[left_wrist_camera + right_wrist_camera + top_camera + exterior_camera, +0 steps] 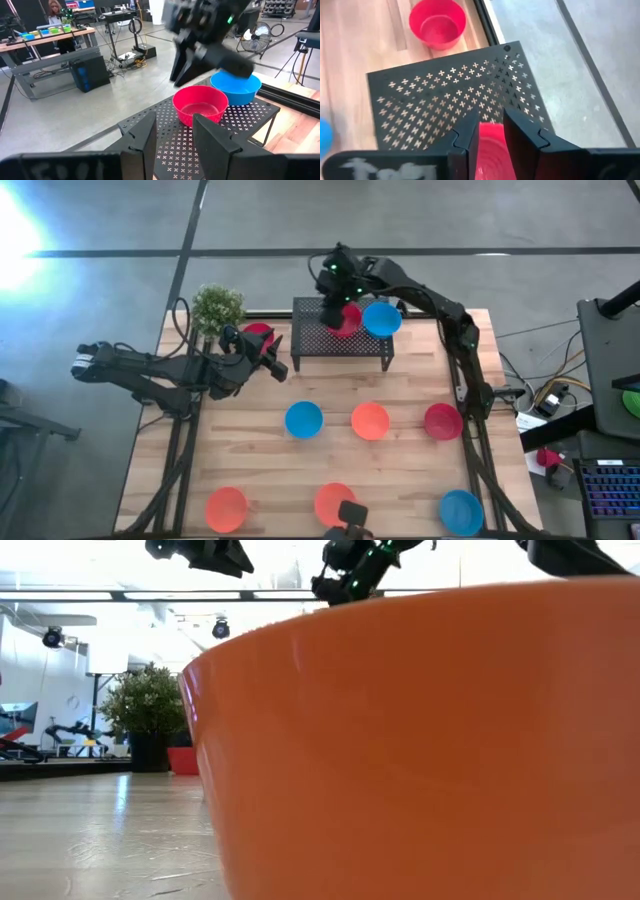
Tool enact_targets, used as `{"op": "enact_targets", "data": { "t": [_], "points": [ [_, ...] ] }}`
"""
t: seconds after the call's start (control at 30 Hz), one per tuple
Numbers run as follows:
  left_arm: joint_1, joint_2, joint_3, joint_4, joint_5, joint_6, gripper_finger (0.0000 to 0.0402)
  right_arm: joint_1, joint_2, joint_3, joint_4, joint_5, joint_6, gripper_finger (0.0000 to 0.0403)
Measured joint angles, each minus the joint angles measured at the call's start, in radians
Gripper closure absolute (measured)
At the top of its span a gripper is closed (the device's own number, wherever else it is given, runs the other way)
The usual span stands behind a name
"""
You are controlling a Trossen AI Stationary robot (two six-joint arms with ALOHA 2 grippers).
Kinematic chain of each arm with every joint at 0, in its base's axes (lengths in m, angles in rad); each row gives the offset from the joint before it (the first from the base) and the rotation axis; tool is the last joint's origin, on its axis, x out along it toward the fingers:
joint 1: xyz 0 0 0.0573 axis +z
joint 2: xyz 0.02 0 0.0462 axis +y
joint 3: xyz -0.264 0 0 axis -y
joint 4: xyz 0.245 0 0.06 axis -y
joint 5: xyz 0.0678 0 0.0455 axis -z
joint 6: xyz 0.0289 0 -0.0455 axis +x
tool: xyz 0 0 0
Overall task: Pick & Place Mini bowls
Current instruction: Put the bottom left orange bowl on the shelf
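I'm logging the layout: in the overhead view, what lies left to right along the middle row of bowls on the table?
Blue bowl → orange bowl → crimson bowl.

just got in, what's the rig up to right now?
The right hand is at a small glossy red plastic bowl on the black perforated metal rack, fingers above its rim; a matching blue bowl sits beside it on the rack. The left hand hovers open near another red bowl on the wooden table, by the rack. Six more bowls wait on the table.
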State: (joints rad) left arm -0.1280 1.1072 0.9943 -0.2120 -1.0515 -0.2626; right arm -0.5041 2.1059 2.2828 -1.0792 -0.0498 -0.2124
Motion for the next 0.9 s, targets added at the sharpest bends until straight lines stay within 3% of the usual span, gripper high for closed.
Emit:
{"op": "enact_targets", "data": {
  "t": [0.33,0.53,0.73,0.9],
  "points": [
    [0.000,0.000,0.000,-0.016,0.000,0.001,0.0281,0.018,-0.177,-0.001,-0.129,-0.001,0.088,0.0352],
    [0.000,0.000,0.000,-0.022,0.051,0.001,0.0281,0.086,-0.293,-0.012,-0.200,0.003,0.156,0.0384],
    [0.000,-0.005,0.000,-0.081,0.104,0.000,0.0281,0.209,-0.365,-0.016,-0.253,0.103,0.200,0.0394],
    [0.000,-0.039,0.003,-0.160,0.224,-0.051,0.0281,0.308,-0.404,-0.016,-0.305,0.190,0.267,0.0394]
  ]
}}
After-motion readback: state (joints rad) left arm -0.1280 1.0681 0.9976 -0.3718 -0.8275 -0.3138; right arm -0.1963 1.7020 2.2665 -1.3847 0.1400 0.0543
